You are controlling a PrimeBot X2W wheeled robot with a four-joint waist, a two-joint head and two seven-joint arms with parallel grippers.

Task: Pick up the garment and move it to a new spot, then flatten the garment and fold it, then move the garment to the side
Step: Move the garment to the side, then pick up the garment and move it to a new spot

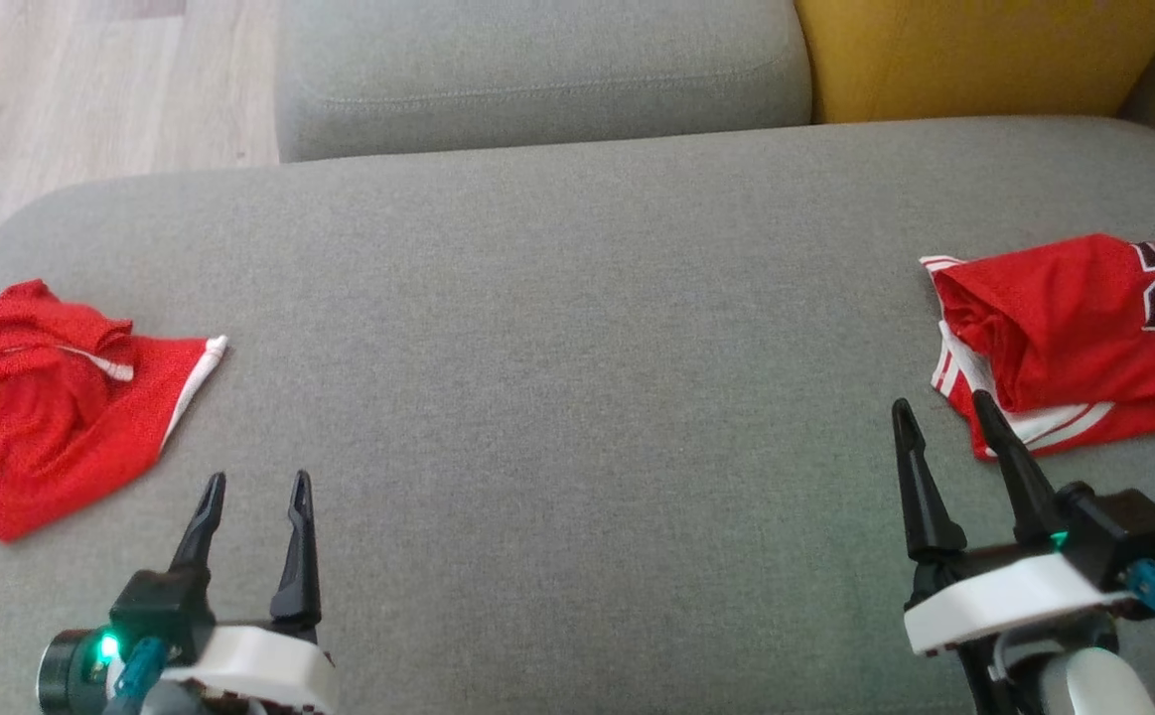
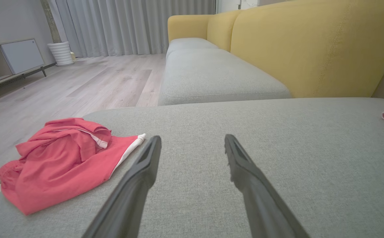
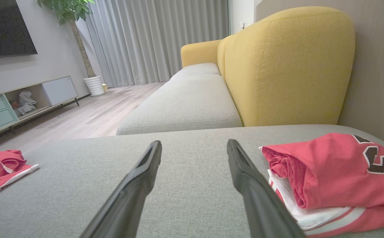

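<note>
1. Where the broad grey seat cushion [image 1: 577, 328] reaches its left edge, the crumpled red garment [image 1: 51, 417] lies in a loose heap, with white trim showing along its right side.
2. At the cushion's right edge lies a folded red jersey [image 1: 1064, 318]. Dark lettering faces up and white-striped layers stick out beneath it.
3. The two red pieces are well apart, with bare grey fabric between them.
4. The left gripper [image 1: 257, 485] is near the crumpled garment, just to its right and not touching it. Its two dark fingers are spread apart with nothing between them.
5. The right gripper [image 1: 939, 402] is beside the folded jersey, its fingers also spread wide and empty. In the head view its outer finger crosses the jersey's lower corner, and I cannot tell whether they touch.
6. Behind the cushion are a second grey cushion [image 1: 537, 79] and a yellow backrest [image 1: 974, 50].
7. A pale wooden floor [image 2: 79, 82] runs off to the left toward grey curtains [image 2: 129, 26].
</note>
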